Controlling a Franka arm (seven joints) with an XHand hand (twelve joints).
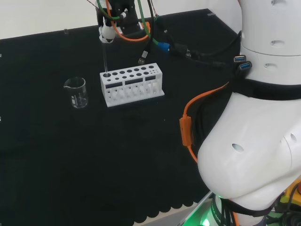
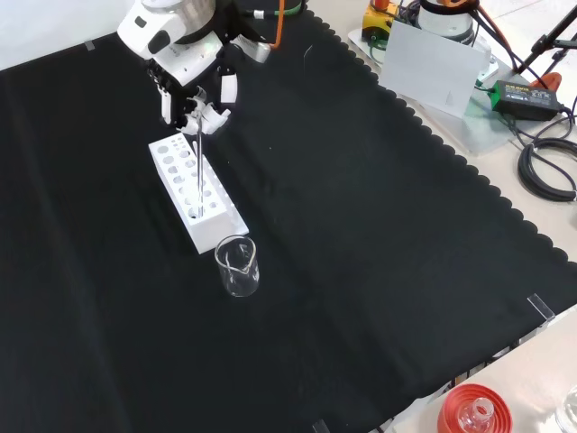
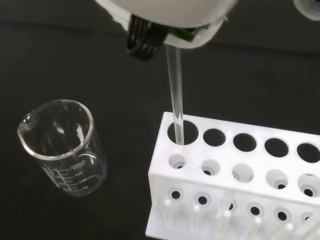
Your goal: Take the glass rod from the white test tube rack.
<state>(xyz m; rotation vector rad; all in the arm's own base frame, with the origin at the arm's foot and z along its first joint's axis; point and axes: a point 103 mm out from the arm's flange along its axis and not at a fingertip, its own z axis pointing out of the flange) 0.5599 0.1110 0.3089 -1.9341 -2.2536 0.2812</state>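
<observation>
The white test tube rack [image 1: 134,92] [image 2: 219,227] stands on the black cloth. A clear glass rod [image 1: 105,59] [image 2: 197,176] rises upright from the corner hole nearest the beaker. Its lower end still sits in that hole in the wrist view, where the rod [image 3: 175,90] runs up into the hand [image 3: 170,12]. Directly above the rack's end, the hand [image 1: 109,30] [image 2: 194,99] has its fingers curled round the rod's top.
A clear empty beaker [image 1: 77,92] [image 2: 237,266] [image 3: 62,147] stands close beside the rack's rod end. A red ribbed stand [image 2: 473,410] holding a flask sits off the cloth's near corner in the front view. Cables [image 2: 545,171] lie beyond the scalloped cloth edge.
</observation>
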